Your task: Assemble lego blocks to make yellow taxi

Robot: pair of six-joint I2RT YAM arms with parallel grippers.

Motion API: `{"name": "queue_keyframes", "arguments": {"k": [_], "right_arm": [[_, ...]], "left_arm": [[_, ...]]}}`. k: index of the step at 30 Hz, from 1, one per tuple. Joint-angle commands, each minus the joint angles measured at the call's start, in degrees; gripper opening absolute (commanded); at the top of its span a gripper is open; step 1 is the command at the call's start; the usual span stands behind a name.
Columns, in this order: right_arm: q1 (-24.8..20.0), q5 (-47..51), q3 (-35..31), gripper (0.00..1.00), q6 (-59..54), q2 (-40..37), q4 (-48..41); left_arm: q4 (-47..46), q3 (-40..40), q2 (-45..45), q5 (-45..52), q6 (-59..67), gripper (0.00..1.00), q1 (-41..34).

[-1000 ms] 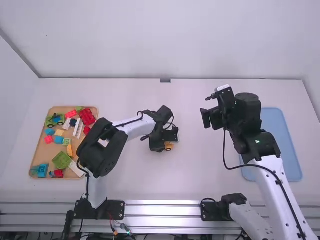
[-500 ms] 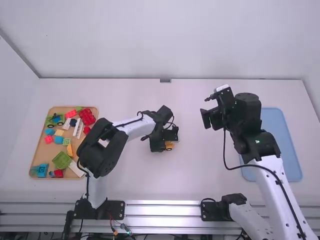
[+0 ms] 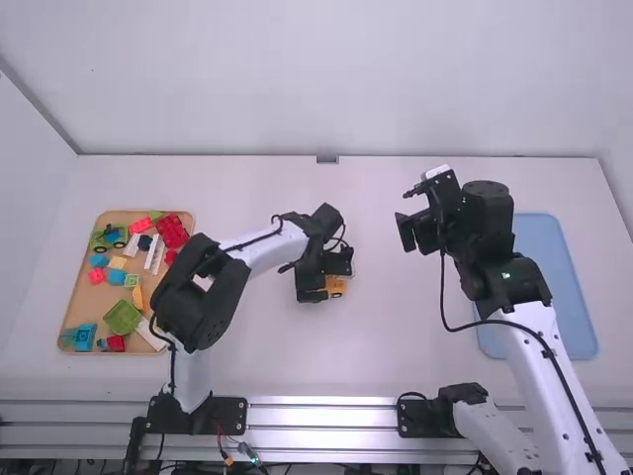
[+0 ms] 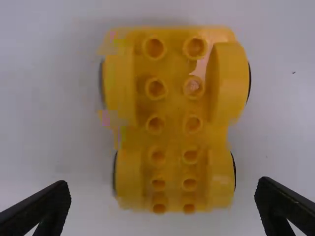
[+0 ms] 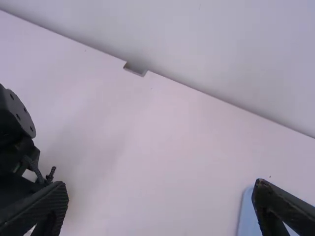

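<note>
White table (image 3: 396, 336) bears one yellow chassis (image 4: 173, 135) and one brown tray (image 3: 87, 312); left gripper (image 3: 313, 281), right gripper (image 3: 409, 232) both spread.

From far above, the high view looks forward and down on the counter (image 3: 237, 366). It shares the car (image 4: 174, 113) with the left wrist view, facing down from close, and the blue tray (image 3: 554, 262) with the right one, facing the wall (image 5: 221, 44) from farther.

Car (image 4: 174, 118): solid yellow, studs same yellow in two parallel lines, wheels (image 4: 248, 83) dark. Tan tray (image 3: 84, 305): red brick (image 3: 171, 231), green brick (image 3: 123, 318), cyan brick (image 3: 84, 337), white strip (image 3: 154, 253), orange piece (image 3: 138, 299). Other tray (image 3: 539, 247) plain light blue. Table (image 3: 247, 346) plain white. Left arm (image 3: 254, 253) and right arm (image 3: 534, 341): white links, black joints. Rail (image 3: 326, 416): silver-grey, striped lengthwise.
</note>
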Motion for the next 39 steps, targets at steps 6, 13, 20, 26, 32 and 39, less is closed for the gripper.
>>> {"name": "queue_keyframes", "arguments": {"k": [6, 13, 20, 26, 32, 39], "right_arm": [[0.0, -0.09, 2.45, 0.99, 0.13, -0.02, 0.31], [0.0, -0.11, 2.45, 0.99, -1.36, 0.02, 0.5], [0.0, -0.13, 2.43, 0.98, -1.14, 0.13, 1.16], [0.02, -0.13, 2.43, 0.99, -1.14, 0.13, 1.16], [0.02, -0.13, 2.43, 0.98, -1.18, 0.13, 1.22], [0.0, -0.13, 2.43, 0.98, -1.14, 0.13, 1.18]], "left_arm": [[-2.51, 2.54, -12.57, 0.46, -8.57, 0.99, 12.44], [1.27, 2.54, -16.68, 0.42, -32.5, 0.99, 31.1], [2.56, 2.54, -16.39, 0.48, -58.93, 0.99, 51.54], [1.38, 3.15, -14.93, 0.39, -68.02, 0.99, 63.95], [-2.51, 6.69, -9.62, 0.0, -69.05, 0.99, 69.66], [-12.07, 17.88, 1.07, -2.43, -69.05, 0.99, 70.44]]}}
